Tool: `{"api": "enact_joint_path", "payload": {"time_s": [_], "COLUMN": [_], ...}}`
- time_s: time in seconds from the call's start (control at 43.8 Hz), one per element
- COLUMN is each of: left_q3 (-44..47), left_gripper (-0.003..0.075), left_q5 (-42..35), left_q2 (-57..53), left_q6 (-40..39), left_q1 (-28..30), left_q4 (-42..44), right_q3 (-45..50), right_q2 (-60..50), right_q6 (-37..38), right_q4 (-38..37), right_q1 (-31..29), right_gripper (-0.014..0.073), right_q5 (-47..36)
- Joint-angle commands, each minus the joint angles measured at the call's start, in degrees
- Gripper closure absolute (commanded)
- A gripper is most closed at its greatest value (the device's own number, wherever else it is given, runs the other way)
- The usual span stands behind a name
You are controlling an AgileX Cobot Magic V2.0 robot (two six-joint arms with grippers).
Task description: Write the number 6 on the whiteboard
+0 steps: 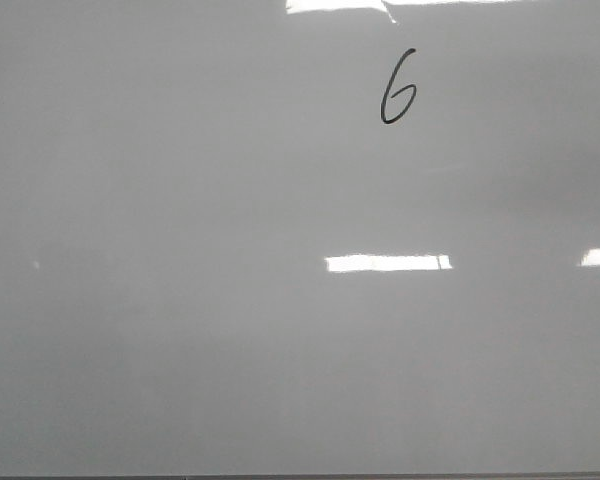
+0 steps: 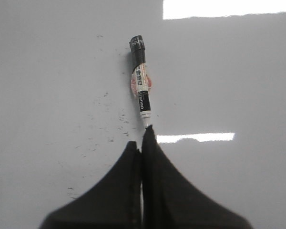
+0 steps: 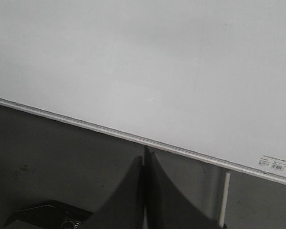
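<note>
Marker [image 2: 141, 78], light, stiff and smooth-barrelled, is lying loose on the whiteboard [image 2: 47, 71] just beyond the closed, empty left gripper [image 2: 142, 143], best gripped mid-barrel; the right gripper [image 3: 144, 160] is likewise closed on nothing.

The number 6 [image 1: 398, 87] lies on the whiteboard [image 1: 180, 300], near its top, a little right of centre.

Seen from my right wrist camera, a dark grey matte surface [image 3: 62, 152] spreads as the ground. A slim white bar [image 3: 224, 198] lies across it, well apart from a black angular object [image 3: 43, 214] on the same surface. Bright rectangular lamp reflections [image 1: 387, 263] glare white.
</note>
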Motion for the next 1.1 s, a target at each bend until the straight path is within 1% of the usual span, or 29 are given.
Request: {"api": "enact_joint_path", "payload": {"time_s": [0.0,0.32,0.411,0.479,0.502,0.616,0.707,0.89,1.073], "left_q3": [0.18,0.18,0.18,0.18,0.18,0.18,0.18,0.18,0.18], "left_gripper": [0.0741,0.0741,0.0741,0.0741,0.0741,0.0741,0.0741,0.0741,0.0741], "left_q5": [-4.79,-4.79,-4.79,-4.79,-4.79,-4.79,-4.79,-4.79,-4.79], "left_q2": [-0.93,-0.93,-0.93,-0.93,-0.93,-0.93,-0.93,-0.93,-0.93], "left_q6": [0.04,0.04,0.04,0.04,0.04,0.04,0.04,0.04,0.04], "left_q1": [-0.40,-0.40,-0.40,-0.40,-0.40,-0.40,-0.40,-0.40,-0.40], "left_q4": [-0.58,-0.58,-0.58,-0.58,-0.58,-0.58,-0.58,-0.58,-0.58], "right_q3": [-1.30,-0.95,1.13,4.71,6.83,17.39,24.69,37.19,46.30], "right_q2": [0.35,0.04,-2.12,-5.18,-6.88,-14.82,-20.04,-27.11,-30.57], "right_q6": [-0.35,-0.35,-0.35,-0.35,-0.35,-0.35,-0.35,-0.30,-0.30], "right_q4": [-0.96,-0.96,-1.21,-1.93,-2.04,-2.04,-2.04,-1.99,-1.99], "right_q1": [-0.29,-0.29,-3.20,-6.67,-8.22,-14.12,-17.16,-19.55,-19.69], "right_gripper": [0.0662,0.0662,0.0662,0.0662,0.0662,0.0662,0.0662,0.0662,0.0662], "right_q5": [-3.16,-3.22,-4.82,-10.04,-14.09,-28.25,-37.14,-48.75,-58.05]}}
